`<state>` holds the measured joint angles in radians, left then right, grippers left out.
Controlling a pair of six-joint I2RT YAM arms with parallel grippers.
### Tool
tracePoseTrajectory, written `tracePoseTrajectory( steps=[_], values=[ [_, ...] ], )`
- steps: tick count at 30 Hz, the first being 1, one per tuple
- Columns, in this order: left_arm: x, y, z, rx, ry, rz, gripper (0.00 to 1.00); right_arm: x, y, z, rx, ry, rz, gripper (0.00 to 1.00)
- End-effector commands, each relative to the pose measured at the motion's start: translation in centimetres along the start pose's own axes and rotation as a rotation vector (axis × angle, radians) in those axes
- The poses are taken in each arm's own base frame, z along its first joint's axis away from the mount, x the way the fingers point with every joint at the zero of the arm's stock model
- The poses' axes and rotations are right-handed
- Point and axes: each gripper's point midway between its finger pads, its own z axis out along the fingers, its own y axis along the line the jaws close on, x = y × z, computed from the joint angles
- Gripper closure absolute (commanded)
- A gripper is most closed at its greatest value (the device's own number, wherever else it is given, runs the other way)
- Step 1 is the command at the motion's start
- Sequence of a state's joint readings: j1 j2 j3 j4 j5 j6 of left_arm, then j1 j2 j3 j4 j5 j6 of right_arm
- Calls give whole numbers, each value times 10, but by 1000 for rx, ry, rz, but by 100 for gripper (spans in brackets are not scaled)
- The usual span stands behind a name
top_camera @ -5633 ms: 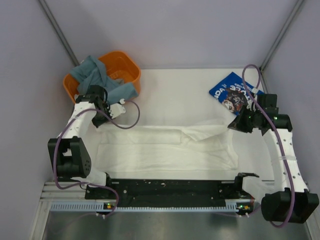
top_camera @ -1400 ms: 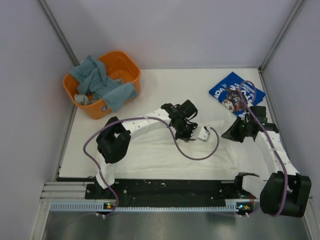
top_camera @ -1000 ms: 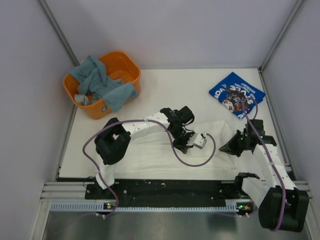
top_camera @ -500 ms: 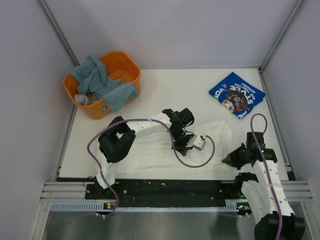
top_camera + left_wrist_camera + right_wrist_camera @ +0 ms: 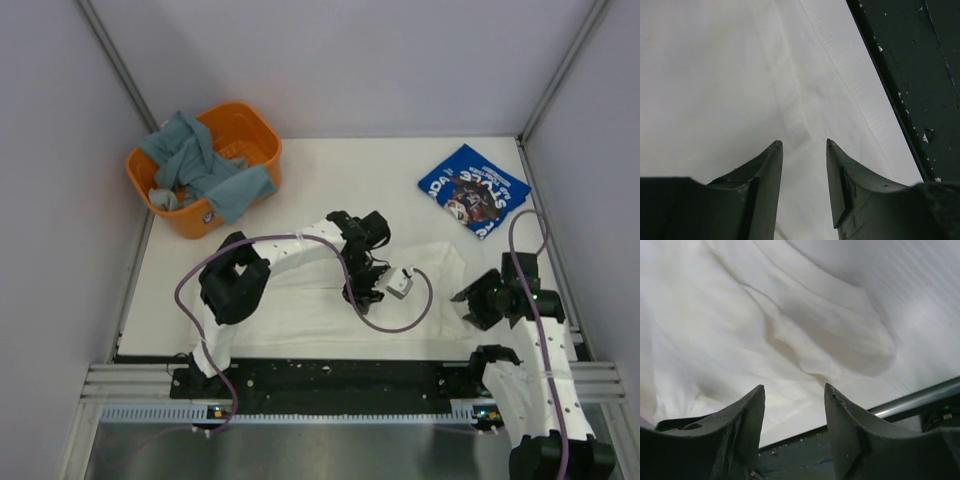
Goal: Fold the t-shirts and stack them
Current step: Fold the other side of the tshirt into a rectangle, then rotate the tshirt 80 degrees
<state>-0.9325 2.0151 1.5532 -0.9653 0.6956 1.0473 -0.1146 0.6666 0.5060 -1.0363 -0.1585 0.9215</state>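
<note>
From where I stood, the white shirt [image 5: 300, 312] lay spread in a long band across the near half of the table [image 5: 340, 170], running from left to right, with its right end bunched into soft folds. No print showed on the side facing up.

The left arm reached out over the middle of that shirt. The left gripper [image 5: 357, 297] pointed down at the cloth. In its own wrist view the left gripper [image 5: 802, 145] had its fingers spread apart with nothing between them, only flat white cloth [image 5: 740, 75] beyond the tips and the black rail [image 5: 920, 75] off to one side.

The right gripper [image 5: 467, 303] hung at the right end of the white shirt, near the table's near edge. Its wrist view showed the right gripper [image 5: 793, 388] spread as well, holding nothing, with a rumpled ridge of white cloth [image 5: 805, 335] just past the fingertips.

The blue shirt [image 5: 473, 190] lay folded at the far right of the table, its printed side up, apart from the white one.

At the far left sat an orange basket [image 5: 255, 140] with grey-blue cloth [image 5: 200, 160] heaped in it and hanging over its rim.
</note>
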Motion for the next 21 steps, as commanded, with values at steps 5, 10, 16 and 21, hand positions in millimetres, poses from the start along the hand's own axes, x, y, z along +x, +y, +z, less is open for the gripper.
tracePoseTrajectory(
  steps=[5, 10, 16, 21],
  values=[
    [-27, 7, -80, -176, -53, -40, 54, -89, 95, -25, -181, -252, -311, 47],
    [56, 36, -133, -420, 36, -351, 75, -108, 125, 14, -161, -199, -398, 47],
    [156, 7, -164, -545, 123, -535, 86, -126, 153, 51, -160, -190, -442, 48],
    [227, -14, -177, -671, 216, -680, 86, -123, 159, 83, -124, -129, -473, 57]
  ],
)
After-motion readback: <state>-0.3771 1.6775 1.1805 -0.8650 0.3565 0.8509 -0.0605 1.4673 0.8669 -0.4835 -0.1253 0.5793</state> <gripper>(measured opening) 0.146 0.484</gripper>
